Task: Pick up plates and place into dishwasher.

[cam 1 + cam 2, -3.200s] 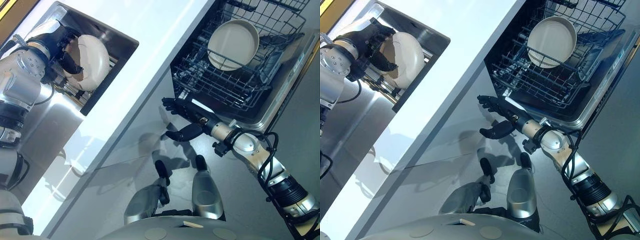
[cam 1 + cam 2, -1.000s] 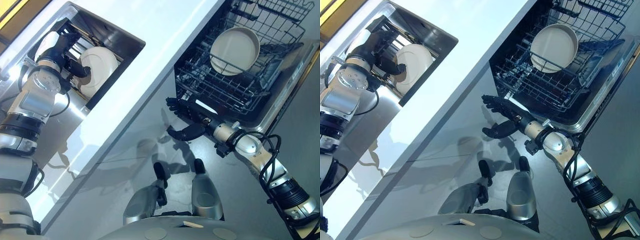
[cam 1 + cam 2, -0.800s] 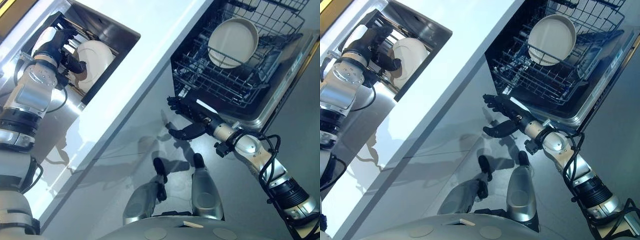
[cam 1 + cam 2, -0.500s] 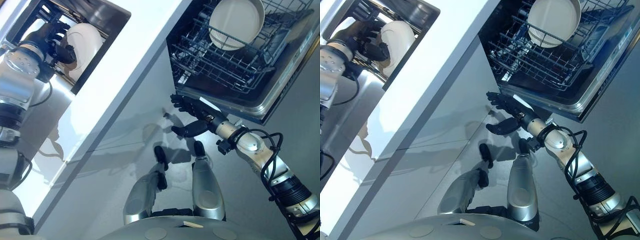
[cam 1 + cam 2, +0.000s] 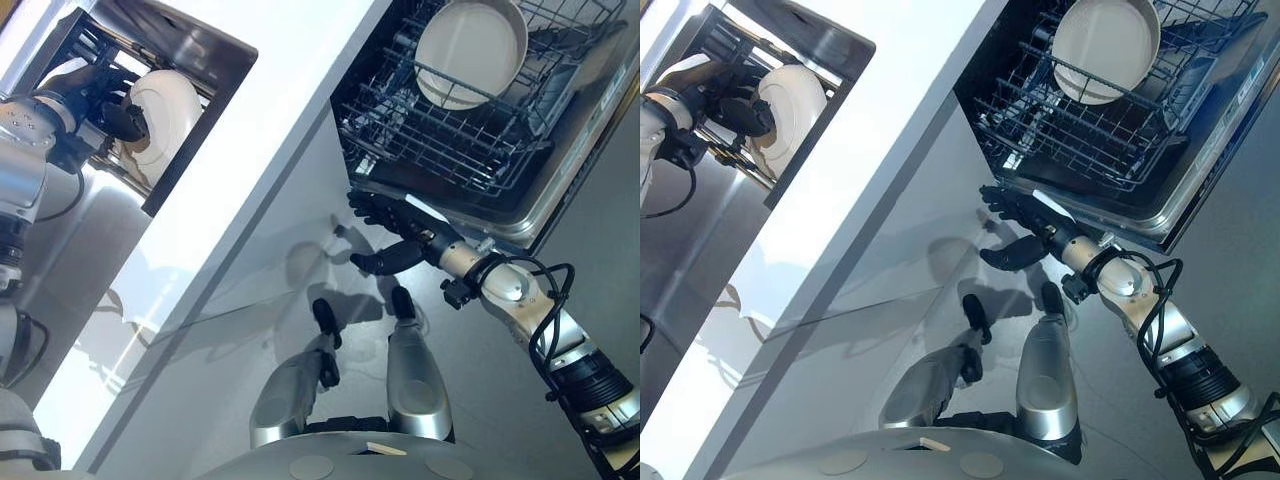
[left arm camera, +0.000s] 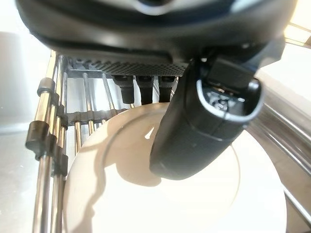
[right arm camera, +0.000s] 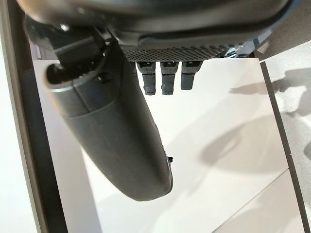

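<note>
A white plate (image 5: 172,108) stands on edge in the sink (image 5: 218,47) at the upper left. My left hand (image 5: 92,96) is open at it: in the left wrist view the thumb (image 6: 194,131) is over the plate's face (image 6: 194,204) while the fingers reach behind its rim. At the upper right the dishwasher's lower rack (image 5: 430,150) is pulled out, and a beige plate (image 5: 470,48) leans in it. Below the rack's front edge my right hand (image 5: 398,236) hangs open over the floor, holding nothing (image 7: 116,136).
A white counter (image 5: 285,125) runs diagonally between the sink and the dishwasher. A metal drying rack (image 6: 46,145) stands in the sink behind the plate. The open dishwasher door (image 5: 560,190) juts out at the right, above grey floor.
The camera has shifted, so the whole picture moved. My left hand stays open by the white plate in the sink. The right hand stays open below the rack.
</note>
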Robot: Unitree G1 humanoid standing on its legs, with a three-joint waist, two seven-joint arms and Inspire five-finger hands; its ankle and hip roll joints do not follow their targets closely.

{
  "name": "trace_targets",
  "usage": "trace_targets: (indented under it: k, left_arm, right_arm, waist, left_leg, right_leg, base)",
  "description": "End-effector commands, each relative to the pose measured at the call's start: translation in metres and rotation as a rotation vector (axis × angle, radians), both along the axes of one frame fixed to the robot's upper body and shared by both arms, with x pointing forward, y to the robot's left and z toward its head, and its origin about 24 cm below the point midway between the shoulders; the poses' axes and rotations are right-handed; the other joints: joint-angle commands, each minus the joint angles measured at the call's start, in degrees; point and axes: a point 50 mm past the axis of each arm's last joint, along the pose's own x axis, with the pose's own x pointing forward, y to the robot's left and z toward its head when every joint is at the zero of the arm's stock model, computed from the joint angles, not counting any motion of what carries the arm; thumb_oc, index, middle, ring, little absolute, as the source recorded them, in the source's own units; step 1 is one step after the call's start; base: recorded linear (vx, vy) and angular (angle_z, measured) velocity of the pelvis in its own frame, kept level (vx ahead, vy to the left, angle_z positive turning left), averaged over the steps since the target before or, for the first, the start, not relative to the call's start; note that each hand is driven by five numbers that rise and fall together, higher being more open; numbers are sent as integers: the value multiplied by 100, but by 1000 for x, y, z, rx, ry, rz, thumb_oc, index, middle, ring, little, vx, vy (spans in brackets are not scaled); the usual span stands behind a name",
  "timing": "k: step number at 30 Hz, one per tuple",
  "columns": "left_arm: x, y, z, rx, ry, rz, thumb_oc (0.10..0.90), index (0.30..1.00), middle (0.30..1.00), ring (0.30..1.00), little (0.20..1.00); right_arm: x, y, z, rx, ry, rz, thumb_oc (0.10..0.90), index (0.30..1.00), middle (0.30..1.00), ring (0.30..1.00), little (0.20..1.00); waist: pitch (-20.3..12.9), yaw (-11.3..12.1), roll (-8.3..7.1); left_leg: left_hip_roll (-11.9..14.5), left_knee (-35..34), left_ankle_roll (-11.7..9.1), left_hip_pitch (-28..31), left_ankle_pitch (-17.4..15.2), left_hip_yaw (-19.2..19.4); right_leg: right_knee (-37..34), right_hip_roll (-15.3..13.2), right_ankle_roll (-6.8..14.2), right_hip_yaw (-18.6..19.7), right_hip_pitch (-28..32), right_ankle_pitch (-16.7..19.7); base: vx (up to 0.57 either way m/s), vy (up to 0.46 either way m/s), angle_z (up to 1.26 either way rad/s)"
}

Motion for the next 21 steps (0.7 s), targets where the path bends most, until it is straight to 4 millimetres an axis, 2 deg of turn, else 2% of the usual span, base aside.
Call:
trace_targets:
  k: [1,6,7,8,9,10,11,12,14,17,21]
  left_arm:
    - [-16,-105,-141,-416,563,-574,800,900,900,900,900]
    - [-24,-122,-139,-513,528,-727,800,900,900,900,900]
    - [-25,-124,-137,-521,511,-751,712,825,825,825,812]
    - [-26,-127,-135,-545,499,-771,709,822,822,822,809]
    - [-27,-129,-134,-554,488,-781,800,900,900,900,900]
    - [-28,-130,-132,-574,471,-797,731,841,841,841,831]
    - [-28,-131,-130,-593,452,-812,515,655,655,655,615]
    - [-29,-131,-127,-616,428,-833,435,587,587,587,535]
    - [-31,-131,-127,-638,416,-845,366,528,528,528,466]
    - [-35,-127,-126,-668,393,-853,347,512,512,512,447]
    - [-41,-118,-130,-697,386,-839,391,549,549,549,491]
  right_arm:
    - [-2,15,53,83,-221,127,800,900,900,900,900]
    - [-7,12,47,69,-211,140,800,900,900,900,900]
    - [-8,11,46,67,-210,140,800,900,900,900,900]
    - [-8,11,45,68,-209,141,800,900,900,900,900]
    - [-9,10,45,67,-207,140,800,900,900,900,900]
    - [-9,10,44,65,-205,140,800,900,900,900,900]
    - [-10,9,43,63,-202,141,800,900,900,900,900]
    - [-11,7,41,57,-196,143,800,900,900,900,900]
    - [-13,6,38,52,-187,147,800,900,900,900,900]
    - [-17,4,34,45,-175,156,800,900,900,900,900]
    - [-22,2,30,43,-164,164,800,900,900,900,900]
  waist:
    - [169,-474,-28]
    - [74,-503,-11]
    - [48,-501,-10]
    - [20,-499,-14]
    - [-4,-496,-15]
    - [-43,-491,-7]
    - [-68,-489,-5]
    - [-129,-477,5]
    - [-191,-466,11]
    - [-317,-437,10]
    - [-505,-373,-17]
  left_leg:
    - [-567,589,-29,-323,-612,-68]
    - [-573,460,-22,-184,-614,-38]
    - [-576,443,-17,-151,-620,-36]
    - [-578,432,-16,-127,-629,-30]
    - [-582,421,-12,-101,-636,-30]
    - [-590,396,-13,-62,-636,-42]
    - [-592,385,-12,-39,-639,-42]
    - [-600,370,-10,12,-657,-46]
    - [-606,350,-11,68,-667,-43]
    - [-614,304,-6,180,-685,-39]
    - [-622,242,8,321,-711,-67]
  right_leg:
    - [58,447,-3,-276,-316,49]
    - [-17,457,-2,-230,-197,40]
    - [-27,454,0,-240,-168,36]
    - [-42,445,4,-253,-139,33]
    - [-52,442,5,-262,-115,29]
    - [-69,440,6,-266,-74,27]
    - [-81,434,9,-275,-48,23]
    - [-103,414,16,-302,12,10]
    - [-133,386,24,-338,71,13]
    - [-187,357,44,-392,178,21]
    - [-255,329,65,-456,325,29]
  base:
    - [6,83,-1]
    - [-2,31,1]
    - [0,0,0]
    - [0,0,0]
    - [0,26,3]
    - [1,31,6]
    - [4,43,9]
    - [5,38,9]
    - [14,35,6]
    - [5,10,1]
    - [0,0,0]
